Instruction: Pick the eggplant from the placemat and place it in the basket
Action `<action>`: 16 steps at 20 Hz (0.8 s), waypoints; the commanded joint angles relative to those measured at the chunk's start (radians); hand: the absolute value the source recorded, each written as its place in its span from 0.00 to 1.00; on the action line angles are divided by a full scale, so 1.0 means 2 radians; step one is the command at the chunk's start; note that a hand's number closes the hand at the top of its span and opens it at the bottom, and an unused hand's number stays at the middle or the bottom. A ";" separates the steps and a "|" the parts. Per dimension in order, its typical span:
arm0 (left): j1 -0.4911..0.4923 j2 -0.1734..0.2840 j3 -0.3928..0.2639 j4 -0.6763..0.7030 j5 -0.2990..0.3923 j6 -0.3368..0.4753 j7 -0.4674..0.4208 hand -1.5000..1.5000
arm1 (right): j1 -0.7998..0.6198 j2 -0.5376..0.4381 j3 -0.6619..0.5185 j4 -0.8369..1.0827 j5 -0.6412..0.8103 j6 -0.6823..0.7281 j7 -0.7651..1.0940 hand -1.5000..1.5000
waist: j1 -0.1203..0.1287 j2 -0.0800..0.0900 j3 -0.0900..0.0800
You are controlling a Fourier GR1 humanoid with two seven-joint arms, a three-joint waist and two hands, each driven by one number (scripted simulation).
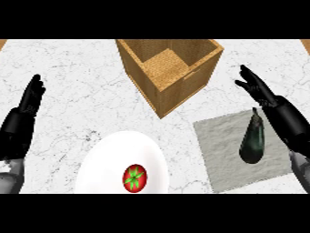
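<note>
Marble counter (pixel 70 91): grey placemat (pixel 224 150) under eggplant (pixel 254 139); basket (pixel 171 73) behind.

White plate (pixel 110 154) with tomato (pixel 134 178) cut off at bottom

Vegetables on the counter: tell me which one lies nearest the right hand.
The dark, elongated eggplant on the grey placemat, just beside the right hand. The round red tomato sits on the white plate, farther left.
</note>
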 commanded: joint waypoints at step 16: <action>-0.042 0.027 0.007 0.015 0.004 -0.084 0.007 0.50 | -0.045 0.221 0.052 -0.038 0.169 -0.329 0.063 0.00 | -0.013 -0.012 -0.002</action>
